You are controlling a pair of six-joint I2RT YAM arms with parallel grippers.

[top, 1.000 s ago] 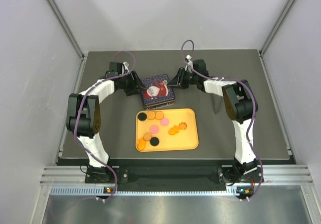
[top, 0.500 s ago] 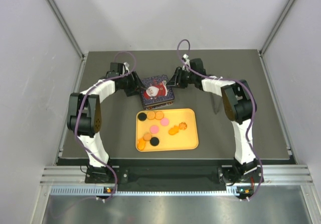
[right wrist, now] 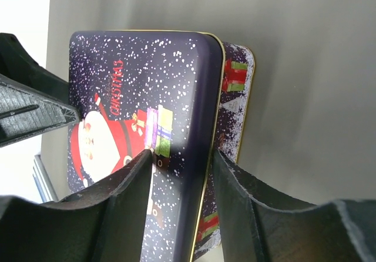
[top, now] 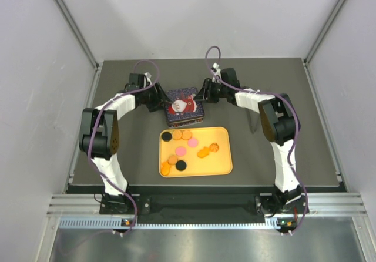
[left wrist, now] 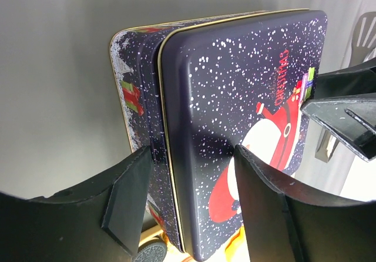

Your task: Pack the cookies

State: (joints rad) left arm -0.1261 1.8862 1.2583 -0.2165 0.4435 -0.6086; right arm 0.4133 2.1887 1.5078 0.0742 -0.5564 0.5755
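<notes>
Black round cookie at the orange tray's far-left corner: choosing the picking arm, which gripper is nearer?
Left. The left gripper straddles the left edge of the dark Christmas tin, just beyond the black cookie; the right gripper straddles the tin's right edge, farther.

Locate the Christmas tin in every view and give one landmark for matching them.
Top external: Christmas tin at centre, beyond the yellow tray, between left claw and right claw.
Left wrist: Christmas tin fills the middle; its lid edge lies between the left claw's fingers.
Right wrist: Christmas tin left of centre; its lid edge lies between the right claw's fingers.
Shared landmark: the red Santa on the lid.
</notes>
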